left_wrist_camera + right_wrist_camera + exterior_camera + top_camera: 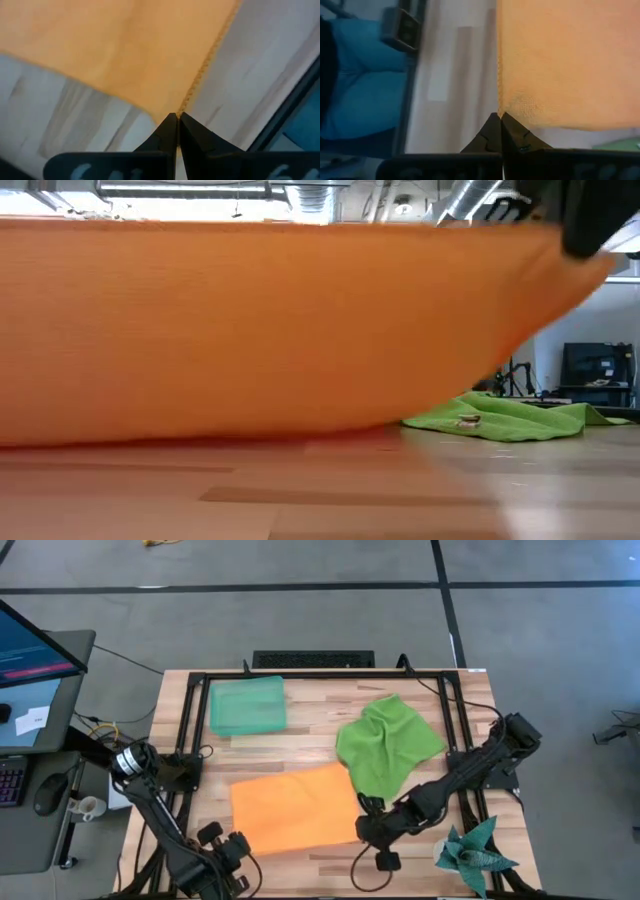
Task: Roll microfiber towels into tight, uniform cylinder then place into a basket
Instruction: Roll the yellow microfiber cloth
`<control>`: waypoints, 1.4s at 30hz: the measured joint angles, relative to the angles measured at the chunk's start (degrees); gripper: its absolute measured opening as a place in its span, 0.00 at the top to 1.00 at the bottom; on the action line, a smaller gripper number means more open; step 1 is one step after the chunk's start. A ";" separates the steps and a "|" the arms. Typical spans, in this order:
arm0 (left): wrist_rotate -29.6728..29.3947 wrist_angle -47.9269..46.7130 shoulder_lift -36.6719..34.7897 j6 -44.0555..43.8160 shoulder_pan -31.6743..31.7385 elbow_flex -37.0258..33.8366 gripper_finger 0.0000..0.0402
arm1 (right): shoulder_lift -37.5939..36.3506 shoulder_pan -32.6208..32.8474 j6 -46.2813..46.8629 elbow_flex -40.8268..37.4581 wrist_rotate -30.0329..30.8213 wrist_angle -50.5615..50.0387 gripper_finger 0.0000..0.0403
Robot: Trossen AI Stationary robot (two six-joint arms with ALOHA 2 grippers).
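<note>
I see the L gripper (177,116) clenched on the orange towel (295,808) corner at 7 o'clock, the R gripper (500,116) pinching its 5 o'clock corner. Green towel (387,744) lies at 2 o'clock, basket (247,705) at 11.

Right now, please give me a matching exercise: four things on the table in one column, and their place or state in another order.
Things:
1. orange towel
2. green towel
3. basket
4. left tool

States:
A. empty, at the far left of the table
B. crumpled, right of centre
C. lifted off the table, both near corners pinched
D. shut on a near corner of a towel

Pairs: 1-C, 2-B, 3-A, 4-D
</note>
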 joint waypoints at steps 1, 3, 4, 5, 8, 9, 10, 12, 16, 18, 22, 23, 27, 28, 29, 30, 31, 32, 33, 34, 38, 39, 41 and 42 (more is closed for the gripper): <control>-0.14 -1.05 0.00 -0.78 -0.12 0.00 0.99 | 0.00 0.25 -0.33 0.33 0.09 0.15 0.98; -1.24 -3.50 0.04 -1.93 -0.16 0.00 0.99 | 0.00 0.13 -1.20 0.49 1.15 -0.07 0.98; -1.95 -5.16 0.04 -2.00 -0.14 0.00 0.99 | 0.00 -0.25 -1.47 0.49 2.00 -0.69 0.98; -2.78 -6.70 0.04 -2.02 -0.14 0.00 0.99 | 0.00 -0.81 -1.52 0.49 2.82 -1.63 0.98; -4.01 -10.70 0.04 -3.25 0.36 0.00 0.99 | 0.24 -3.66 -1.59 0.49 4.26 -4.15 0.99; -4.02 -11.75 0.04 -4.16 0.68 0.00 0.99 | 0.61 -4.85 -1.66 0.49 4.33 -4.65 0.99; -4.03 -12.53 0.04 -5.16 0.93 0.00 0.99 | 0.95 -5.96 -1.92 0.49 4.32 -5.13 0.99; -4.07 -14.01 0.07 -6.61 1.50 0.00 0.99 | 1.24 -8.24 -2.89 0.45 4.26 -5.72 0.99; -5.32 -16.37 0.07 -9.58 2.83 0.00 0.99 | 1.18 -12.47 -4.68 0.45 4.23 -7.47 0.99; -5.60 -17.55 0.07 -10.50 3.57 -0.01 0.99 | 1.18 -14.18 -5.95 0.45 4.24 -7.85 0.99; -6.29 -18.87 0.07 -10.55 5.25 -0.47 0.99 | 1.18 -16.66 -10.91 0.45 4.06 -10.06 0.99; -6.43 -18.94 0.07 -10.55 5.85 -1.02 0.99 | 1.18 -17.09 -12.41 0.21 4.04 -10.15 0.99; -4.45 -17.54 0.07 -10.19 8.44 -4.54 0.99 | 1.20 -19.29 -17.59 -1.49 4.05 -8.54 0.99; -3.56 -17.37 0.07 -9.86 9.05 -5.51 0.99 | 1.20 -19.68 -19.25 -1.49 4.07 -8.20 0.99; -2.91 -17.35 0.07 -9.47 9.56 -6.22 0.99 | 1.18 -20.02 -21.21 -1.47 4.07 -8.02 0.99; -2.65 -17.28 0.07 -8.92 10.01 -6.74 0.99 | 1.18 -20.40 -23.32 -1.47 4.07 -8.05 0.99; -2.54 -17.16 0.07 -8.41 10.39 -7.16 0.99 | 1.18 -20.75 -25.20 -1.47 4.04 -8.15 0.99; -2.52 -17.18 0.07 -8.02 10.70 -7.42 0.99 | 1.18 -21.12 -26.67 -1.47 4.04 -8.19 0.99; -2.55 -17.38 0.07 -7.75 10.94 -7.48 0.99 | 1.18 -21.58 -27.88 -1.47 4.03 -8.21 0.99; -2.61 -17.44 0.07 -7.41 11.15 -7.47 0.99 | 1.18 -22.02 -28.92 -1.47 4.02 -8.23 0.99; -2.77 -19.39 0.07 -6.85 11.81 -7.45 0.99 | 1.18 -24.28 -33.94 -1.49 4.06 -7.44 0.98; -2.86 -20.11 0.07 -6.88 11.99 -7.45 0.99 | 1.18 -24.82 -35.19 -1.48 4.04 -7.24 0.98; -3.01 -20.40 0.07 -6.93 12.33 -7.45 0.99 | 2.41 -25.70 -36.99 -1.37 4.02 -6.79 0.98; -2.97 -20.38 0.07 -6.75 12.43 -7.46 0.99 | 3.31 -26.09 -37.45 -1.38 3.83 -6.29 0.98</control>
